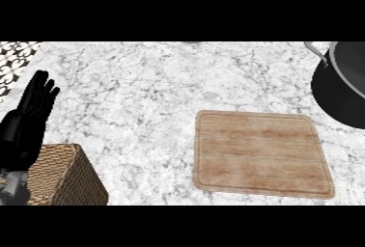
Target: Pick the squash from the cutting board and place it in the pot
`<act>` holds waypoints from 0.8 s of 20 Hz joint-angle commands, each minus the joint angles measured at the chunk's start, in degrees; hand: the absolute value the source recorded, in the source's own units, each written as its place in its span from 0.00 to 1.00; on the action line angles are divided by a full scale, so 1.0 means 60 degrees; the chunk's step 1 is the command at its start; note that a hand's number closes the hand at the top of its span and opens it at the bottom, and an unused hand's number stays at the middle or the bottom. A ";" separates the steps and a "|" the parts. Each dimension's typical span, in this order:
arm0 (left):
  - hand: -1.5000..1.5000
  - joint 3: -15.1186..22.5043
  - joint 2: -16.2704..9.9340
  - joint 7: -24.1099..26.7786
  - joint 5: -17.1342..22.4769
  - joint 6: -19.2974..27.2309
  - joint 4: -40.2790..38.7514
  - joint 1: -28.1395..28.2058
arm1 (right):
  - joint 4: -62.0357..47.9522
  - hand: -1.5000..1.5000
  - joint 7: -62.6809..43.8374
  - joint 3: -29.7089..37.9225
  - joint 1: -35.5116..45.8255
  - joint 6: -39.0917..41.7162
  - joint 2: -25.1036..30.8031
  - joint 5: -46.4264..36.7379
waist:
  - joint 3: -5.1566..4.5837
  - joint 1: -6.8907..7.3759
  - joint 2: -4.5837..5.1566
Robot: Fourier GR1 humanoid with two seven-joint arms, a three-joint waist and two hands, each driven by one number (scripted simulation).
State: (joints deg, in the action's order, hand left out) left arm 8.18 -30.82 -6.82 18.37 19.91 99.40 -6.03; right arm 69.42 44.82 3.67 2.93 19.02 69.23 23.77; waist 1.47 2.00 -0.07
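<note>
The robot's black left hand (32, 108) is resting at the view's left edge, fingers straight and spread upward, holding nothing. Just below it is sitting a brown woven wicker basket (68, 176); well to its right a bare square wooden cutting board (262, 153) is lying on the white marble counter (143, 87), and beyond that a dark round pot (342, 87) is showing at the far right edge. The squash is not showing anywhere in view.

- Left hand (28, 113): matte black all over, with long, slim black fingers (41, 89).
- Below it, a small piece of grey forearm (13, 185) shows at the lower left edge.
</note>
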 commanded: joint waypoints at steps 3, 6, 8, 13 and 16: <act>0.50 0.0100 0.0596 -0.0126 0.0278 0.0111 -0.0551 -0.0443 | -0.0970 1.00 0.0556 -0.0352 0.1344 -0.2103 -0.0837 -0.1884 | -0.0219 0.0098 0.0185; 0.50 0.0263 0.0690 0.0013 0.0187 0.0185 -0.0526 -0.0593 | -0.1760 1.00 0.0641 -0.0554 0.1924 -0.3531 -0.1177 -0.2938 | -0.0210 0.0270 0.0262; 0.50 0.0270 0.0539 -0.0050 0.0340 -0.0088 -0.0566 -0.0589 | -0.2211 1.00 0.0245 -0.0932 0.2690 -0.3984 -0.1501 -0.3471 | -0.0222 0.0444 0.0266; 0.50 0.0235 0.0710 -0.0177 0.0371 0.0051 -0.0895 -0.0979 | -0.3871 1.00 0.0963 -0.1694 0.3755 -0.4420 -0.2656 -0.4612 | -0.0213 0.0333 0.0261; 0.50 0.0265 0.0655 -0.0409 0.0292 0.0252 -0.0631 -0.1218 | -0.5164 1.00 0.1044 -0.1762 0.4483 -0.3700 -0.2702 -0.4788 | -0.0202 0.0348 0.0260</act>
State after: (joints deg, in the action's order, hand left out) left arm 9.90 -30.24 -6.60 18.45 20.34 97.61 -9.22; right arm 46.30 50.46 -4.97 24.84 -3.79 56.00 -1.78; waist 1.36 4.32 0.22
